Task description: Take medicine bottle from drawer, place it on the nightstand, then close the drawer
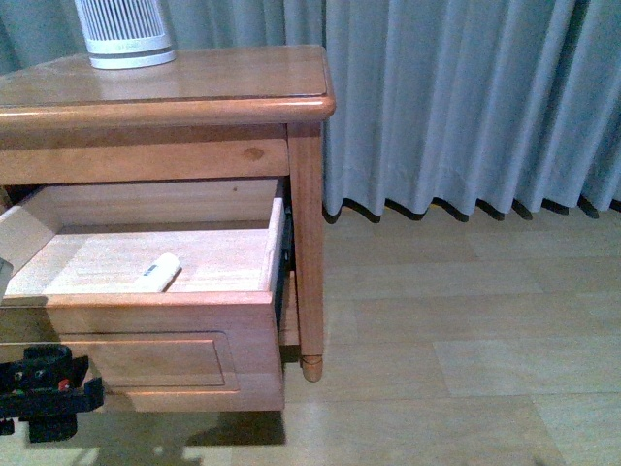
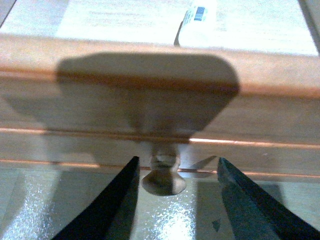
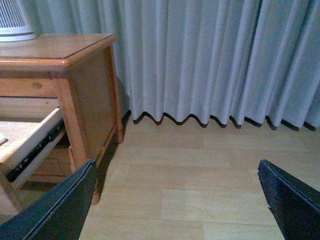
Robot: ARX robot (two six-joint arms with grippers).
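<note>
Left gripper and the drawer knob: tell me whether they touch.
Cannot tell. In the left wrist view the left gripper straddles the drawer knob. One finger stands clear of it, and the other blurs right against its edge.

You are getting cool, even light in front, glare sheening the nightstand [image 1: 223, 83] top at 11 o'clock, left wrist view blurring, broad shadow darkening the drawer [image 2: 150, 100] front, floor [image 2: 170, 225] sparkling with glare

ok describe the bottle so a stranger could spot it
Find the orange-brown nightstand by the grey curtain; its drawer is pulled open. The bottle lies on the pale drawer floor, small and white, the only thing seen inside.
</note>
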